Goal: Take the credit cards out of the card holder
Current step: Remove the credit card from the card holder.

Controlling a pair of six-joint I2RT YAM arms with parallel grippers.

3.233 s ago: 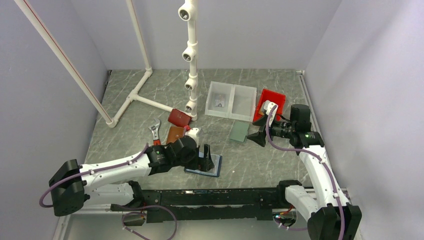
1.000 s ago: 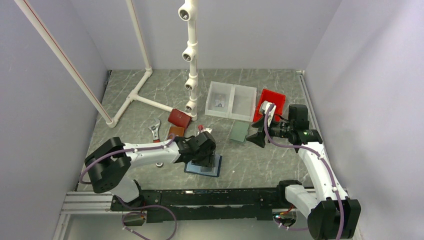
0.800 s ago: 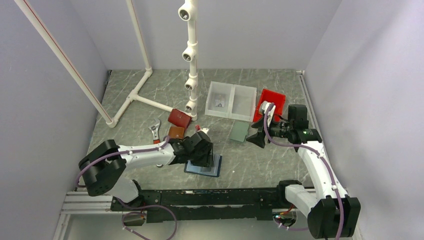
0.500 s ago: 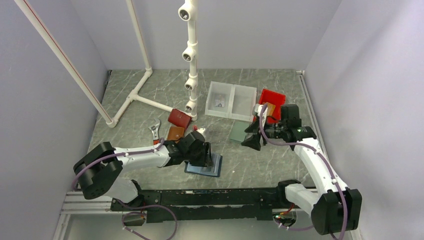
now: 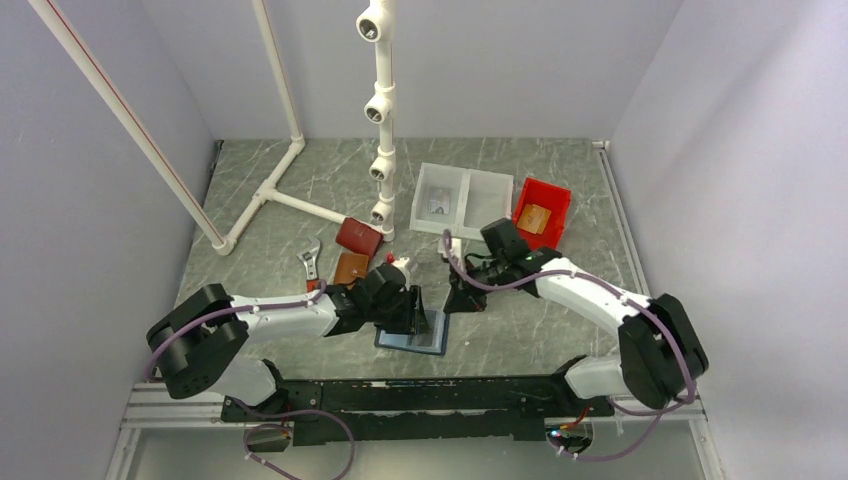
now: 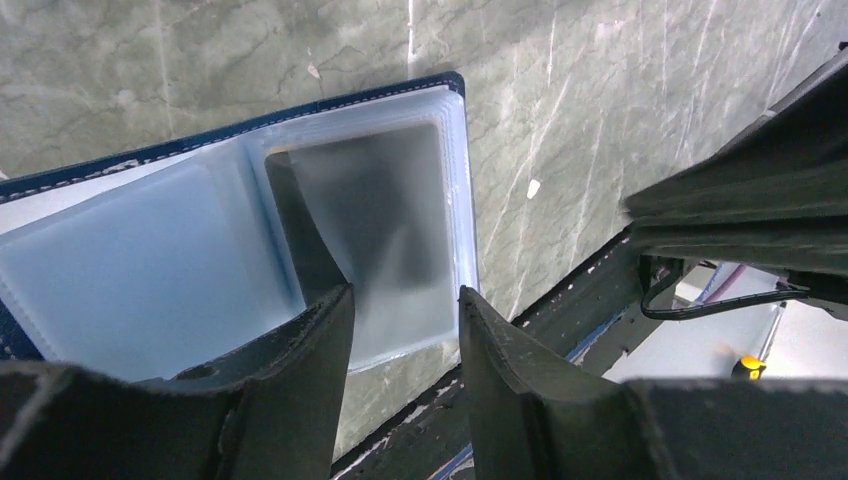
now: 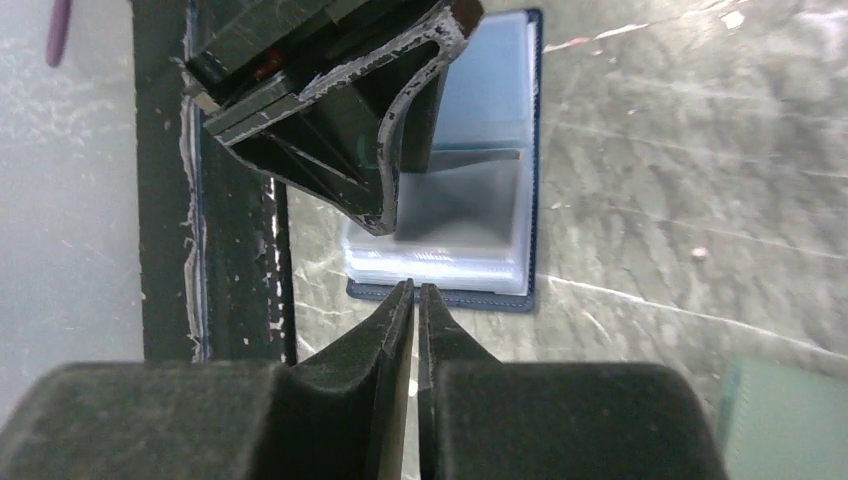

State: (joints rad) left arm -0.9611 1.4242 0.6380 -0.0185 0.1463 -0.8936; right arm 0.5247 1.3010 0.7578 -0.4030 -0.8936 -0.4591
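Near the middle of the table (image 5: pixel 300 190), close to its near edge, the card holder (image 5: pixel 415 340) lies open and flat with its light-blue inside up. The left gripper (image 6: pixel 400 310) bears down on it, jaws apart with nothing between them. A dark shape behind the frosted sleeve (image 6: pixel 385 200) is probably the black card, though that cannot be told for sure. The right gripper (image 7: pixel 415 288) hovers just beside the holder's edge, jaws together and empty. Far right, 1 orange card (image 5: pixel 534 218) lies in the red bin (image 5: pixel 556 192) and 1 pictured card (image 5: pixel 437 207) in the clear tray (image 5: pixel 487 205). Closed tips cannot pinch a card, so pushing in could shove the holder along the smooth stone. The 2 grippers are close enough to collide. Pressure on the sleeve may also jam the card.
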